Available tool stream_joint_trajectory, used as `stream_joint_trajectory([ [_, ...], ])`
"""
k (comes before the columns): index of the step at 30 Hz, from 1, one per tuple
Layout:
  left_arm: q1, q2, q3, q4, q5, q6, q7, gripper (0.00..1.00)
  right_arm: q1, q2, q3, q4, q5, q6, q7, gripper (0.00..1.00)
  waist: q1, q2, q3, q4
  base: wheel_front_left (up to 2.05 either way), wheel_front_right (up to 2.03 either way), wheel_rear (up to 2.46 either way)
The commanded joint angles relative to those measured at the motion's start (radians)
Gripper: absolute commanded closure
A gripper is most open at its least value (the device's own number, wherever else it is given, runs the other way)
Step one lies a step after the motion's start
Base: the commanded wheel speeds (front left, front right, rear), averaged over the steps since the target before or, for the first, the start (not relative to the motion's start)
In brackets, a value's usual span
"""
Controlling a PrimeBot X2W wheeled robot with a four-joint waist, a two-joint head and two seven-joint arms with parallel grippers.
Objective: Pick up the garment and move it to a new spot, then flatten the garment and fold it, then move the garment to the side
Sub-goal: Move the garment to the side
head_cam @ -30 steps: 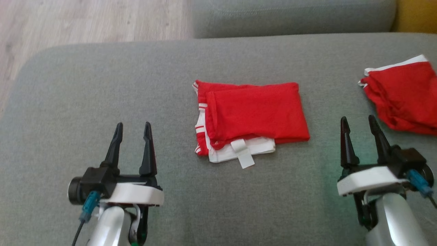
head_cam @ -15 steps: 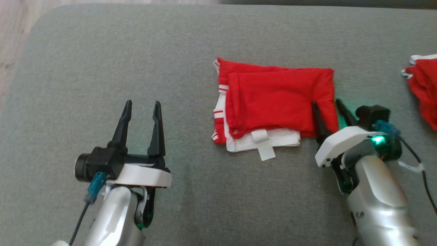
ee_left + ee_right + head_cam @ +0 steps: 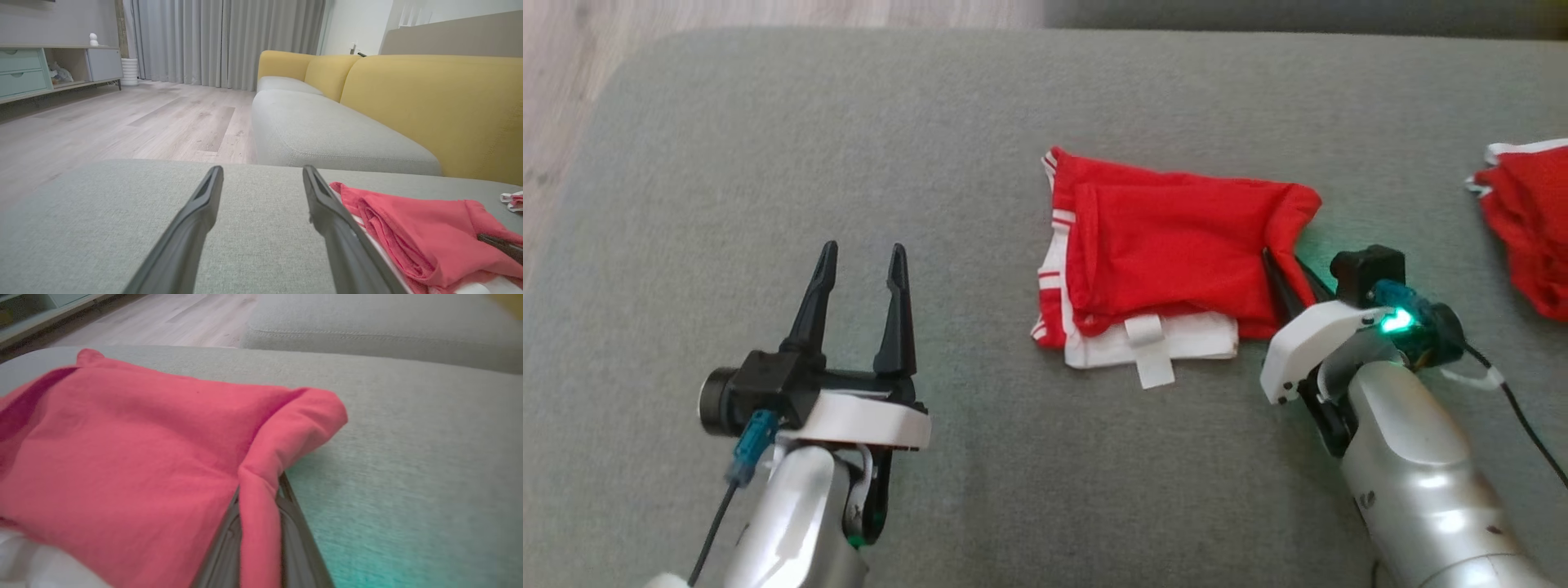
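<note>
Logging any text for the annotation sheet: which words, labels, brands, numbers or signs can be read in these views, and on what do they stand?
No text can be read in any view.
White tag on the folded red garment: looks blank, with no print to make out.
Small dark marks on the right forearm: too small to read.

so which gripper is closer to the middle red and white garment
Right. The right gripper has its jaws shut on the right edge of the folded red and white fabric garment; the left gripper sits open over the grey cushion, off to its left.
</note>
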Motion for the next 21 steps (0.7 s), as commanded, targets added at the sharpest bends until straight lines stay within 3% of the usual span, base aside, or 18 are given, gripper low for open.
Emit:
stream_joint_trajectory([
  [1,-0.007,0.007,0.038,-0.025,0.010,-0.002,-0.005,0.00,-0.005,0.010,-0.003,-0.017,-0.054,-0.001,-0.031,1.00,0.0000,0.0000,-0.032,-0.028,0.00,0.00,0.00],
  [7,0.018,0.007,0.047,-0.023,0.015,-0.004,-0.005,0.00,0.012,-0.029,-0.039,-0.089,-0.214,-0.001,-0.052,1.00,0.0000,0.0000,-0.086,-0.076,0.00,0.00,0.00],
  [11,0.030,0.007,0.048,-0.026,0.016,-0.002,-0.005,0.00,0.022,-0.080,-0.028,-0.147,-0.256,-0.001,-0.033,1.00,0.0000,0.0000,-0.100,-0.095,0.00,0.00,0.00],
  [20,0.015,0.007,0.048,-0.040,0.024,-0.010,-0.005,0.00,-0.019,-0.332,0.017,-0.270,-0.255,-0.001,0.091,1.00,0.0000,0.0000,-0.042,-0.117,0.00,0.00,0.00],
  [21,0.005,0.007,0.048,-0.042,0.027,-0.013,-0.005,0.00,-0.031,-0.389,0.016,-0.272,-0.247,-0.001,0.116,1.00,0.0000,0.0000,-0.019,-0.114,0.00,0.00,0.00],
])
